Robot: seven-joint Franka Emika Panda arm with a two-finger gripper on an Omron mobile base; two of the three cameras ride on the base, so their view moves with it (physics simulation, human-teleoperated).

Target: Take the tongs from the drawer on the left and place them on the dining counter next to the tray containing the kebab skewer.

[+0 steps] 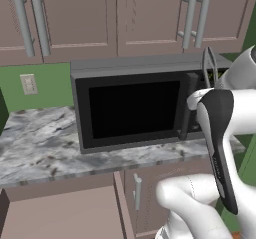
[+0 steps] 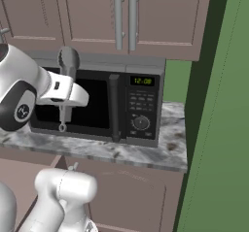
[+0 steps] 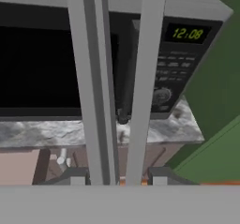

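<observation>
My gripper (image 3: 118,176) is shut on the tongs (image 3: 98,87), which stand roughly upright in front of the microwave. Their two long grey arms rise between the fingertips (image 3: 77,175) and cross the microwave door. From the left base view the tongs (image 1: 209,65) stick up thinly above the hand. From the right base view the tongs (image 2: 67,61) show above the hand, and their ringed end hangs below it. The drawer (image 1: 60,213) stands open at the lower left, under the counter edge, with nothing visible on its floor. The dining counter and the tray are out of view.
A black microwave (image 1: 132,108) sits on the marble counter (image 1: 35,143) under mauve wall cabinets (image 1: 80,13). Its keypad and dial (image 2: 141,109) face me. A green wall (image 2: 219,129) closes the right side. A cabinet door with a vertical handle (image 1: 137,193) is beside the drawer.
</observation>
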